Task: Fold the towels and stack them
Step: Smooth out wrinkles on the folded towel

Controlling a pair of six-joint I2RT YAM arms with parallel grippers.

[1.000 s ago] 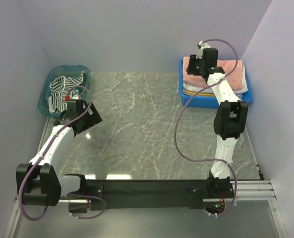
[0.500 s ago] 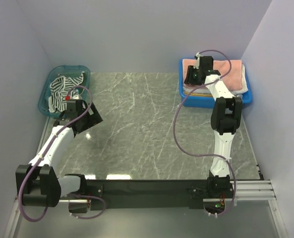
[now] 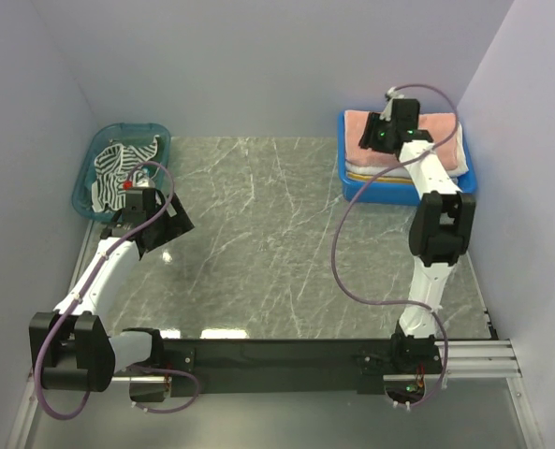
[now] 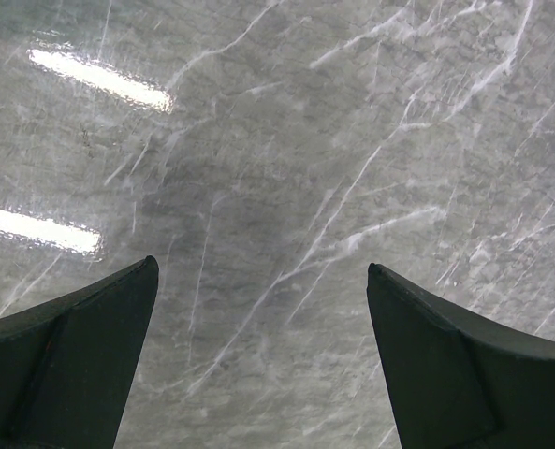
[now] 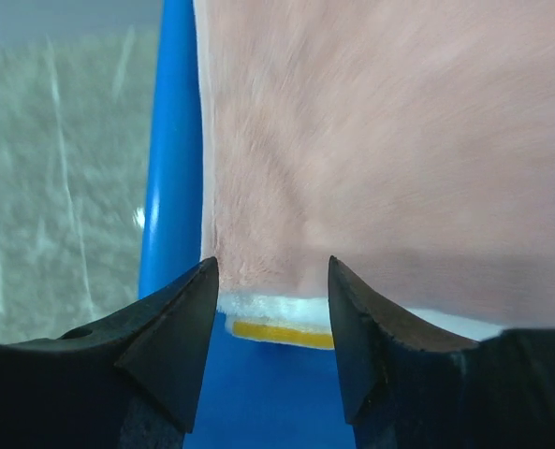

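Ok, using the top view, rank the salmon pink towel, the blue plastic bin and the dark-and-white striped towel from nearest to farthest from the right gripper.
1. Salmon pink towel: right under the right gripper.
2. Blue plastic bin: around that towel, far right.
3. Dark-and-white striped towel: in the teal basket, far left.

Left arm (image 3: 99,271) and right arm (image 3: 431,234): white link shells, black joint housings, purple cable (image 3: 338,253) looped along each. Left tool (image 4: 258,271) and right tool (image 5: 272,262) have matte black wedge fingers (image 4: 71,355). Red mark (image 3: 125,185) on left wrist.
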